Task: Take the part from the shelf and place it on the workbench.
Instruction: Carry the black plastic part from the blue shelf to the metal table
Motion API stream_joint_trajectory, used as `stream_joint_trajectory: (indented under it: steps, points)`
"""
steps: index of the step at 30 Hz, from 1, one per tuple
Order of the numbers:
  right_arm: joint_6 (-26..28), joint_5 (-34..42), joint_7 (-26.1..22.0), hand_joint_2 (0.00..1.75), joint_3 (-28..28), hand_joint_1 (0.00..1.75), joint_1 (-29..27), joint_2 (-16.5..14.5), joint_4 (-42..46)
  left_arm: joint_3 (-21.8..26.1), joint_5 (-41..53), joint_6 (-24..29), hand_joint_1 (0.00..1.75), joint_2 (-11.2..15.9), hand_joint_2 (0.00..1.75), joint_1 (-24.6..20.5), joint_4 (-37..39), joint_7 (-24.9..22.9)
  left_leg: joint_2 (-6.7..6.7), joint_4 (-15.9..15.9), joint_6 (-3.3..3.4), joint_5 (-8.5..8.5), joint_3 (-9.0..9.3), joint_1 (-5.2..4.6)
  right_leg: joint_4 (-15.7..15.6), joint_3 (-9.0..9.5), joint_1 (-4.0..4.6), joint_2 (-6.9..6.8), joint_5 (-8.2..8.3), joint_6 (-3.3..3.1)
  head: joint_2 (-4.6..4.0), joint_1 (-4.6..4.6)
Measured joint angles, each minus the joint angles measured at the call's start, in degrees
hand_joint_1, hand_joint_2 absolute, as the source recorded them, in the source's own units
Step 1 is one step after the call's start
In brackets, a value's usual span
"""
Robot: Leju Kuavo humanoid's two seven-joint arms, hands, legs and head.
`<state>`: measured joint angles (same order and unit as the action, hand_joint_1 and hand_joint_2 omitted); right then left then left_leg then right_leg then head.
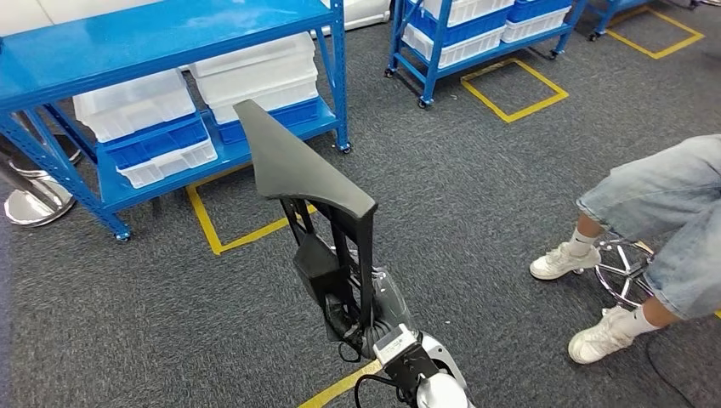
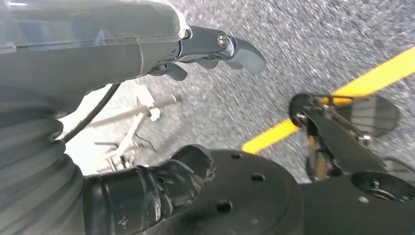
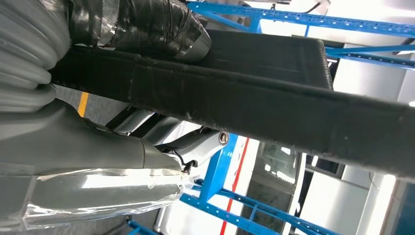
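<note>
Head view: we see the part [image 1: 298,161], a dark grey, flat, wedge-shaped panel with black ribs underneath, held up in mid-air over the grey carpet [image 1: 476,212]. Its long axis runs from a narrow tip at upper left, toward the blue shelf [image 1: 170,38], down to a broad end at lower right, toward the robot. The right robot hand [image 1: 357,297] grips the black ribs from below, fingers closed around them. White and blue bins [image 1: 136,106] sit on the shelf's lower level. Yellow tape lines [image 1: 221,238] mark the carpet. A second blue rack [image 1: 476,34] with bins stands further back. A person's legs [image 1: 655,221] in light denim shorts and white sneakers sit on a chrome stool [image 1: 625,272] at right. A white tag on the wrist is too small for us to read.

Left wrist view: the left robot hand [image 2: 147,112] holds nothing, thumb and fingers apart, hanging over speckled carpet and a yellow line [image 2: 342,93]. This view adds what the head view lacks: the floor below the robot.

Right wrist view: we get the grip close up. The right robot hand's taped thumb presses one face of the part's black bar [image 3: 244,93], darker fingers [image 3: 195,144] wrap the other side. Blue shelf rails [image 3: 303,19] lie behind. No readable writing anywhere.
</note>
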<state>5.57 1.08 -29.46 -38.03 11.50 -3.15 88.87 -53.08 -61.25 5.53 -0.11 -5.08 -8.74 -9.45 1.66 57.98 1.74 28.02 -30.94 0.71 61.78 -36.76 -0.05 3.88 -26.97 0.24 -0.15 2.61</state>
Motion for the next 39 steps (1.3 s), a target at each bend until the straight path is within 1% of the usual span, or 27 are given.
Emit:
stream_joint_trajectory:
  steps: [2,3,4,5,6,7,9,10,11,13,15,16,18,19,20,21,22,24,26,28,29,31,33,35,36,37,39]
  points:
    - [0.0,0.03,0.0,1.75,-0.02,1.75,0.12,0.01,-0.03,-0.04,0.0,0.01,0.0,0.03,1.75,0.17,0.0,-0.01,-1.42,-0.24,0.49,-0.3,-0.16,-0.09,6.06,-2.7,0.0,-2.54,-3.7,0.34,0.0,0.1]
    - [0.0,0.05,0.0,1.75,-0.03,1.75,0.15,0.02,-0.08,-0.07,-0.01,0.01,0.0,0.07,1.75,0.23,0.0,-0.01,-2.11,-0.2,0.56,-0.33,-0.3,-0.18,9.74,-4.3,-0.14,-3.02,-5.41,0.52,0.0,0.09]
    - [0.0,0.08,0.01,1.75,-0.04,1.75,0.14,0.04,-0.16,-0.09,-0.01,0.01,0.0,0.09,1.75,0.27,0.0,-0.01,-2.82,-0.14,0.56,-0.32,-0.4,-0.24,12.46,-5.41,-0.28,-3.21,-6.32,0.66,0.0,0.1]
    - [0.0,0.1,0.02,1.75,-0.04,1.75,0.13,0.07,-0.28,-0.13,-0.02,0.01,0.0,0.11,1.75,0.27,0.0,-0.01,-3.51,-0.07,0.55,-0.31,-0.48,-0.27,13.43,-5.64,-0.38,-3.34,-6.25,0.76,0.0,0.1]
    - [0.0,0.12,0.03,1.75,-0.05,1.75,0.13,0.09,-0.37,-0.16,-0.01,-0.01,0.0,0.12,1.75,0.23,0.0,-0.01,-4.14,0.02,0.52,-0.26,-0.51,-0.28,11.93,-4.64,-0.43,-3.55,-5.08,0.77,0.0,0.11]
    - [0.0,0.13,0.04,1.75,-0.05,1.75,0.14,0.1,-0.44,-0.21,-0.01,-0.01,0.0,0.11,1.75,0.17,0.0,-0.01,-4.71,0.11,0.45,-0.19,-0.5,-0.28,8.68,-2.73,-0.43,-4.03,-3.34,0.7,0.0,0.1]
    - [0.0,0.13,0.05,1.75,-0.06,1.75,0.26,0.1,-0.46,-0.31,0.01,-0.03,0.0,0.1,1.75,0.09,0.0,-0.01,-5.66,0.31,0.13,0.06,-0.48,-0.43,1.06,1.39,-0.04,-6.23,-0.84,0.27,0.0,0.09]
    - [0.0,0.13,0.04,1.75,-0.08,1.75,0.33,0.1,-0.46,-0.37,0.01,-0.04,0.0,0.1,1.75,0.07,0.0,-0.01,-6.05,0.4,-0.11,0.16,-0.48,-0.53,-1.16,2.47,0.19,-7.02,-0.39,0.02,0.0,0.08]
    - [0.01,0.13,0.05,1.75,-0.09,1.75,0.39,0.09,-0.46,-0.43,0.01,-0.04,0.0,0.1,1.75,0.04,0.0,-0.02,-6.49,0.45,-0.38,0.25,-0.48,-0.63,-2.18,2.84,0.44,-7.38,-0.4,-0.21,0.0,0.08]
    - [0.02,0.13,0.05,1.75,-0.11,1.75,0.41,0.1,-0.45,-0.56,0.0,-0.03,0.0,0.1,1.75,-0.03,0.0,-0.04,-7.41,0.42,-0.97,0.39,-0.38,-0.66,-2.51,2.76,0.5,-6.29,-0.1,-0.74,0.0,0.08]
    - [0.02,0.13,0.06,1.75,-0.14,1.75,0.43,0.07,-0.45,-0.67,-0.02,0.0,0.0,0.11,1.75,-0.1,0.0,-0.07,-6.24,1.84,-1.56,1.71,-0.8,-0.45,-3.07,2.88,0.28,-5.23,0.36,-1.43,0.0,0.07]
    - [0.02,0.14,0.07,1.75,-0.18,1.75,0.47,0.02,-0.45,-0.71,-0.04,0.04,0.0,0.11,1.75,-0.1,0.0,-0.08,-4.94,4.13,-1.81,3.25,-1.76,-0.32,-3.31,2.92,0.1,-4.74,0.58,-1.73,0.0,0.04]
    - [0.02,0.13,0.1,1.75,-0.33,1.75,0.49,-0.07,-0.47,-0.79,-0.14,0.18,0.0,0.11,1.75,-0.05,0.0,-0.08,-2.65,11.4,-2.16,7.0,-4.98,-0.17,-3.29,2.71,0.04,-3.73,0.75,-1.99,0.0,0.02]
    - [0.02,0.13,0.11,1.75,-0.39,1.75,0.46,-0.09,-0.48,-0.82,-0.19,0.26,0.0,0.12,1.75,-0.02,0.0,-0.08,-2.28,14.64,-2.29,8.12,-6.51,-0.14,-3.2,2.62,0.06,-3.11,0.78,-2.04,0.0,0.03]
    - [0.02,0.13,0.13,1.75,-0.43,1.75,0.43,-0.09,-0.48,-0.84,-0.23,0.34,0.0,0.12,1.75,0.01,0.0,-0.08,-2.13,16.22,-2.36,8.15,-7.26,-0.11,-3.09,2.57,0.08,-2.46,0.8,-2.06,0.0,0.03]
    - [0.02,0.14,0.13,1.75,-0.44,1.75,0.41,-0.09,-0.48,-0.84,-0.26,0.45,0.0,0.13,1.75,0.04,0.0,-0.08,-2.05,15.67,-2.37,7.05,-7.05,-0.08,-2.95,2.54,0.07,-1.75,0.79,-2.05,0.0,0.03]
    - [0.02,0.14,0.13,1.75,-0.46,1.75,0.41,-0.09,-0.48,-0.84,-0.32,0.62,0.0,0.14,1.75,0.08,0.0,-0.07,-1.73,12.68,-2.34,4.92,-5.69,-0.01,-2.77,2.54,0.03,-1.0,0.77,-2.0,0.0,0.02]
    - [0.02,0.14,0.13,1.75,-0.48,1.75,0.43,-0.09,-0.48,-0.85,-0.42,0.96,0.0,0.17,1.75,0.17,0.01,-0.06,0.31,4.97,-2.22,1.38,-2.33,0.21,-2.27,2.33,-0.01,0.3,0.67,-1.7,0.0,0.03]
    - [0.03,0.13,0.13,1.75,-0.49,1.75,0.45,-0.1,-0.47,-0.86,-0.47,1.2,0.0,0.18,1.75,0.15,0.01,-0.04,1.98,1.3,-1.96,0.55,-0.76,0.24,-1.96,1.8,-0.04,1.34,0.82,-1.06,0.0,0.04]
    - [0.04,0.13,0.13,1.75,-0.49,1.75,0.4,-0.08,-0.46,-0.86,-0.52,1.56,0.0,0.18,1.75,0.0,0.0,0.01,1.44,1.0,-1.41,0.46,-0.64,0.16,-2.07,1.39,-0.09,2.29,1.2,-0.33,0.0,0.05]
    - [0.04,0.13,0.13,1.75,-0.5,1.75,0.35,-0.04,-0.46,-0.87,-0.55,1.93,0.0,0.19,1.75,-0.08,0.01,0.05,0.79,0.76,-1.01,0.23,-0.59,0.21,-1.87,1.21,-0.06,1.99,1.05,-0.06,0.0,0.07]
    - [0.06,0.13,0.13,1.75,-0.51,1.75,0.33,0.04,-0.45,-0.88,-0.58,2.74,0.0,0.23,1.75,-0.03,0.02,0.16,-0.6,0.23,-0.15,-0.22,-0.53,0.34,1.04,-0.17,0.11,-0.24,-0.99,0.37,0.0,0.14]
    - [0.09,0.13,0.13,1.75,-0.51,1.75,0.3,0.12,-0.44,-0.9,-0.61,3.24,0.0,0.34,1.75,0.16,0.02,0.26,-1.94,0.1,0.24,-0.35,-0.69,0.16,7.97,-3.26,0.01,-2.65,-4.83,0.66,0.0,0.18]
    - [0.11,0.13,0.15,1.75,-0.51,1.75,0.13,0.25,-0.45,-0.92,-0.64,3.38,0.0,0.47,1.75,0.24,0.02,0.31,-3.34,0.12,0.29,-0.32,-0.83,0.05,13.66,-5.74,-0.27,-3.24,-6.8,0.9,0.0,0.18]
    - [0.11,0.13,0.16,1.75,-0.51,1.75,0.05,0.32,-0.46,-0.92,-0.65,3.41,0.0,0.51,1.75,0.23,0.02,0.33,-4.01,0.14,0.29,-0.29,-0.83,0.04,13.69,-5.57,-0.39,-3.41,-6.24,0.96,0.0,0.18]
    - [0.11,0.13,0.17,1.75,-0.51,1.75,0.0,0.38,-0.45,-0.93,-0.67,3.41,0.0,0.52,1.75,0.18,0.02,0.35,-4.64,0.16,0.24,-0.23,-0.79,0.03,11.35,-4.18,-0.46,-3.75,-4.7,0.95,0.0,0.18]
    - [0.11,0.13,0.18,1.75,-0.51,1.75,0.02,0.42,-0.42,-0.96,-0.69,3.41,0.0,0.53,1.75,0.1,0.02,0.38,-5.66,0.3,-0.04,0.01,-0.61,-0.1,3.23,0.33,-0.25,-5.92,-1.32,0.67,0.0,0.18]
